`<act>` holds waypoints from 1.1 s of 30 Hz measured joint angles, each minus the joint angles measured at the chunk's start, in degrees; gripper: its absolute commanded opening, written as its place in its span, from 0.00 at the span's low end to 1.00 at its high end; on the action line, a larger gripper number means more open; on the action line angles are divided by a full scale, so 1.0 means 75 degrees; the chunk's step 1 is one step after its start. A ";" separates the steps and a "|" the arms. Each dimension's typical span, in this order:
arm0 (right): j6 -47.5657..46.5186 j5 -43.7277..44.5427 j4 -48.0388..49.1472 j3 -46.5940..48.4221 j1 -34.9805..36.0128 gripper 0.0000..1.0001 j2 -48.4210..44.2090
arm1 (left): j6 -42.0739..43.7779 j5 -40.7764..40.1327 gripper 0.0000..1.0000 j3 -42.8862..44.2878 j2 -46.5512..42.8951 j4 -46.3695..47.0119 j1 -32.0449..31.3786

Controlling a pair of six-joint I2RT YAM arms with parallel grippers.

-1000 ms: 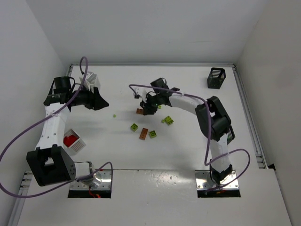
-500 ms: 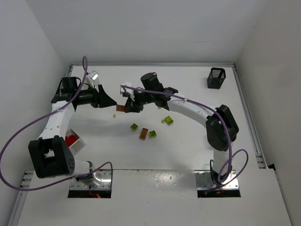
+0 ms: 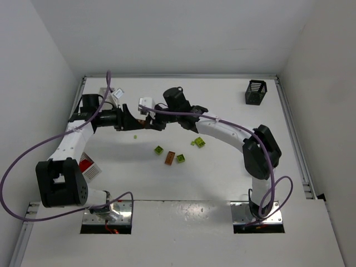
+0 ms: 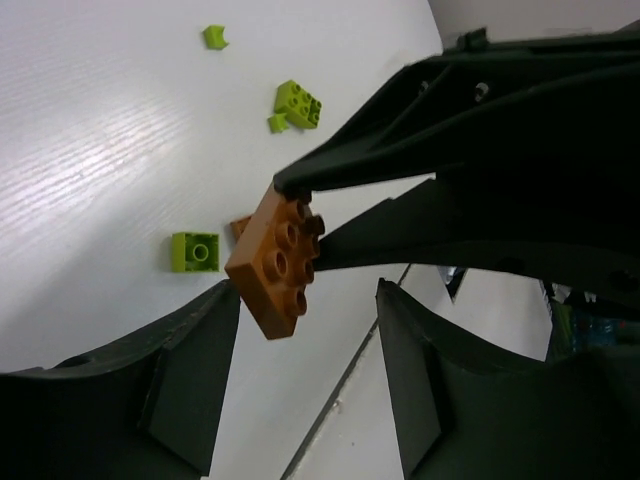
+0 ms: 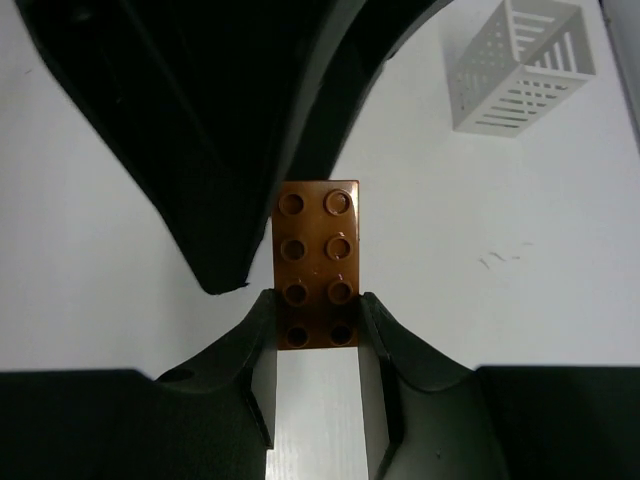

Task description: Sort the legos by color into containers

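Mid-handover, it seems: the right pincer (image 5: 317, 305) clamps one end of the orange-brown brick (image 5: 316, 250), so the left pincer (image 4: 305, 300), spread wide, should next close on its free end.

Orange-brown brick (image 5: 316, 262), white basket (image 5: 520, 70)

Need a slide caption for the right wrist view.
Right gripper clamps an orange-brown brick by one end, the open left gripper just ahead, a white basket beyond.

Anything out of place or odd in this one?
Nothing spilled or broken. The one oddity: the right gripper holds an orange-brown brick in mid-air at the mouth of the open left gripper, like a handover.
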 measured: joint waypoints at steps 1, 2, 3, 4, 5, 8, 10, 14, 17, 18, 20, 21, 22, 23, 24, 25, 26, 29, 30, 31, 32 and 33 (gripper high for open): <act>0.0003 0.0073 0.0119 -0.0026 0.0017 0.05 -0.0003 | -0.0044 0.0006 0.59 -0.0076 0.0000 0.0026 -0.0006; 0.0009 0.0163 0.0239 -0.0052 0.0029 0.05 -0.0006 | -0.0073 0.0009 0.56 -0.0146 -0.0003 0.0050 -0.0006; 0.0015 0.0221 0.0358 -0.0093 0.0035 0.05 -0.0006 | -0.0114 0.0009 0.46 -0.0207 -0.0003 0.0073 -0.0006; 0.0026 0.0254 0.0446 -0.0134 0.0041 0.05 -0.0006 | -0.0175 0.0017 0.40 -0.0248 -0.0003 0.0090 -0.0003; 0.0032 0.0286 0.0510 -0.0172 0.0044 0.05 -0.0006 | -0.0213 0.0044 0.34 -0.0274 -0.0003 0.0122 0.0000; 0.0038 0.0268 0.0653 -0.0300 0.0044 0.07 -0.0070 | -0.0323 0.0070 0.19 -0.0289 -0.0003 0.0239 0.0079; 0.0038 0.0262 0.0863 -0.0527 0.0038 0.07 -0.0251 | -0.0396 0.0245 0.17 -0.0289 -0.0006 0.0280 0.0157; -0.0003 0.0277 0.1387 -0.1134 0.0044 0.07 -0.0685 | -0.0539 0.0635 0.11 -0.0280 -0.0017 0.0283 0.0187; -0.0038 0.0286 0.1641 -0.1413 0.0044 0.37 -0.0921 | -0.0603 0.0851 0.05 -0.0271 -0.0017 0.0277 0.0192; -0.0032 0.0306 0.1667 -0.1431 0.0050 0.54 -0.0947 | -0.0609 0.0886 0.04 -0.0248 -0.0017 0.0286 0.0198; 0.0015 0.0399 0.1585 -0.1437 0.0073 0.66 -0.0976 | -0.0597 0.0807 0.02 -0.0117 -0.0015 0.0297 0.0265; 0.0085 0.0466 0.1469 -0.1486 0.0076 0.70 -0.1003 | -0.0595 0.0740 0.01 0.0017 -0.0015 0.0312 0.0382; 0.0181 0.0560 0.1352 -0.1513 0.0070 0.75 -0.1008 | -0.0586 0.0597 0.00 0.0207 -0.0015 0.0347 0.0562; 0.0277 0.0656 0.1241 -0.1539 0.0058 0.77 -0.1008 | -0.0586 0.0388 0.00 0.0472 -0.0003 0.0379 0.0764; 0.0332 0.0781 0.1125 -0.1562 0.0035 0.77 -0.1008 | -0.0580 0.0160 0.00 0.0755 0.0026 0.0449 0.0941; 0.0399 0.0892 0.1003 -0.1580 0.0023 0.78 -0.1008 | -0.0571 -0.0073 0.00 0.1052 0.0079 0.0519 0.1102; 0.0466 0.0997 0.0898 -0.1588 0.0000 0.78 -0.1011 | -0.0554 -0.0393 0.00 0.1381 0.0160 0.0577 0.1241; 0.0708 0.1174 0.0592 -0.1600 -0.0087 0.78 -0.1032 | -0.0440 -0.1510 0.00 0.2629 0.0764 0.0545 0.1486; 0.0810 0.1221 0.0466 -0.1600 -0.0122 0.78 -0.1052 | -0.0396 -0.1958 0.00 0.3209 0.1131 0.0431 0.1510; 0.0906 0.1239 0.0347 -0.1600 -0.0152 0.78 -0.1070 | -0.0344 -0.2311 0.00 0.3631 0.1463 0.0455 0.1518; 0.1011 0.1250 0.0201 -0.1597 -0.0192 0.78 -0.1084 | -0.0268 -0.2742 0.01 0.4025 0.1816 0.0452 0.1518; 0.1113 0.1256 0.0064 -0.1591 -0.0236 0.78 -0.1090 | -0.0201 -0.3077 0.01 0.4249 0.2078 0.0405 0.1518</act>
